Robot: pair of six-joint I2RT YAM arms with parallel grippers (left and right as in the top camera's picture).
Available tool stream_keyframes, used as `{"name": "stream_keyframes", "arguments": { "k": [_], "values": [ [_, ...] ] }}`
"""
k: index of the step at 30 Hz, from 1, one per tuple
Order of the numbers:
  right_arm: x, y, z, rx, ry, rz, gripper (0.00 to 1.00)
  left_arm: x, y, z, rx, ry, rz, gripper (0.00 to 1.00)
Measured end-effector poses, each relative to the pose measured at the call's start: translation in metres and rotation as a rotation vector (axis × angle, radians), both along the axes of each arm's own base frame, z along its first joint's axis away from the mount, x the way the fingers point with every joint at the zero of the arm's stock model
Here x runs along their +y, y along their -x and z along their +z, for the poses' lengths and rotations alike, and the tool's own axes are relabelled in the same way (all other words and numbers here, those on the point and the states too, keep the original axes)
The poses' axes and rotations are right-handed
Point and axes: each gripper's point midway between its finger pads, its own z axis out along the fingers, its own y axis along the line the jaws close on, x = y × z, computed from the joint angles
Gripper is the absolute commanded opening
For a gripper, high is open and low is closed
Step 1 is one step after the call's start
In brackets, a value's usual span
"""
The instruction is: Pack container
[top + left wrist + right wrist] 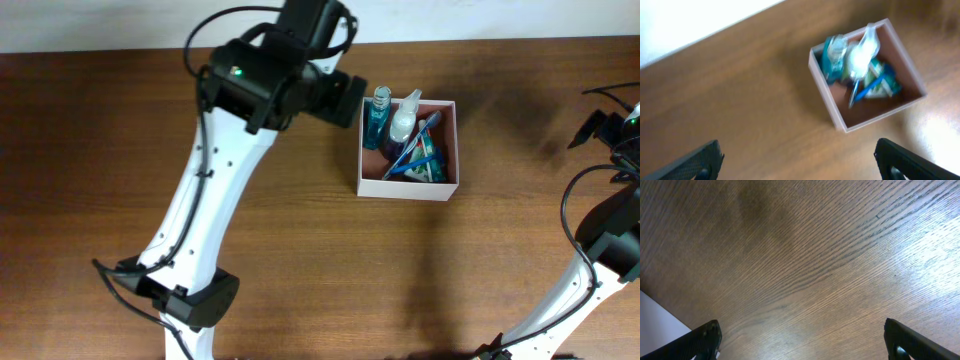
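1. The container (405,187), a square white-walled box with a pinkish-brown inside, is seen on the wooden table (300,250), below the left gripper (800,162) and ahead of its fingers.
2. A blue bottle (378,118), a clear spray bottle (402,122), a blue toothbrush (410,150) and a green packet (428,165) are packed inside it.
3. The left gripper's fingers are spread wide, and nothing is held between them.
4. The right gripper (805,342) is positioned well apart from the container, above the table; its fingers are likewise spread wide, and nothing is gripped.

No readable text; the toiletries (403,130) in the container (408,187) show no legible label
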Motion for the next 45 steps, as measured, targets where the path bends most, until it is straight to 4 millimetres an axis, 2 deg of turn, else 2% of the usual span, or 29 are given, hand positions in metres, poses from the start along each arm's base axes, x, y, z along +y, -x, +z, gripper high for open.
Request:
{"name": "stream_keyframes", "arguments": {
  "k": [5,11,15,25,29,35,38,42,45],
  "values": [
    [0.000,0.000,0.000,0.000,0.000,0.000,0.99,0.024,0.007,-0.015,0.061,-0.091,0.036,0.99],
    [0.000,0.000,0.000,0.000,0.000,0.000,0.99,0.062,0.016,-0.026,0.122,-0.223,0.100,1.00],
    [0.000,0.000,0.000,0.000,0.000,0.000,0.99,0.086,0.008,-0.028,0.148,-0.199,0.149,0.99],
    [0.000,0.000,0.000,0.000,0.000,0.000,0.99,0.129,-0.001,-0.023,0.184,-0.104,0.089,0.99],
    [0.000,0.000,0.000,0.000,0.000,0.001,0.99,0.139,-0.008,-0.017,0.154,-0.079,0.074,0.99],
    [0.000,0.000,0.000,0.000,0.000,0.000,0.99,0.143,-0.049,0.008,-0.080,0.014,0.070,0.99],
    [0.000,0.000,0.000,0.000,0.000,0.000,0.99,0.143,-0.061,0.010,-0.205,0.082,0.050,0.99],
    [0.000,0.000,0.000,0.000,0.000,0.000,0.99,0.141,-0.065,-0.013,-0.309,0.149,0.009,1.00],
    [0.000,0.000,0.000,0.000,0.000,0.000,0.99,0.136,-0.051,-0.050,-0.309,0.174,-0.017,0.99]
  ]
}}
